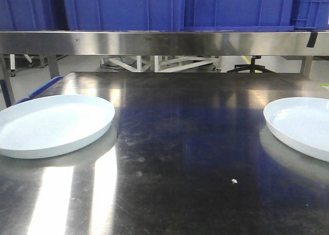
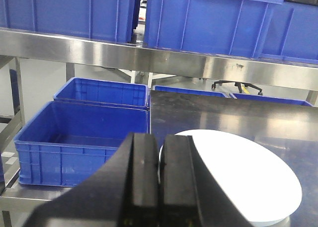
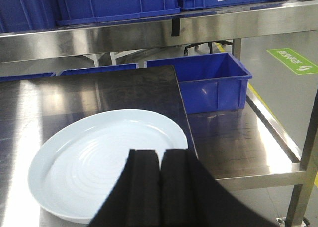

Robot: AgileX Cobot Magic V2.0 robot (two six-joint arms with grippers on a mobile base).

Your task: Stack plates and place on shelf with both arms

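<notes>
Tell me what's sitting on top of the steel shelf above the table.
Blue crates stand side by side on the shelf. Their walls hide whatever is inside.

The left plate (image 1: 51, 124), at 9 o'clock in the front view, and the right plate (image 1: 303, 124), at 3 o'clock, are glossy pale white-blue. The right plate shows faint concentric rings. The desk (image 1: 185, 163) is dark grey steel with white glare streaks. The shelf (image 1: 164, 42) is brushed silver, the bins (image 1: 123, 8) on it deep blue. The left gripper (image 2: 159, 187) and right gripper (image 3: 159, 187) are black. A floor sign (image 3: 293, 59) at 2 o'clock is green with white marks
</notes>
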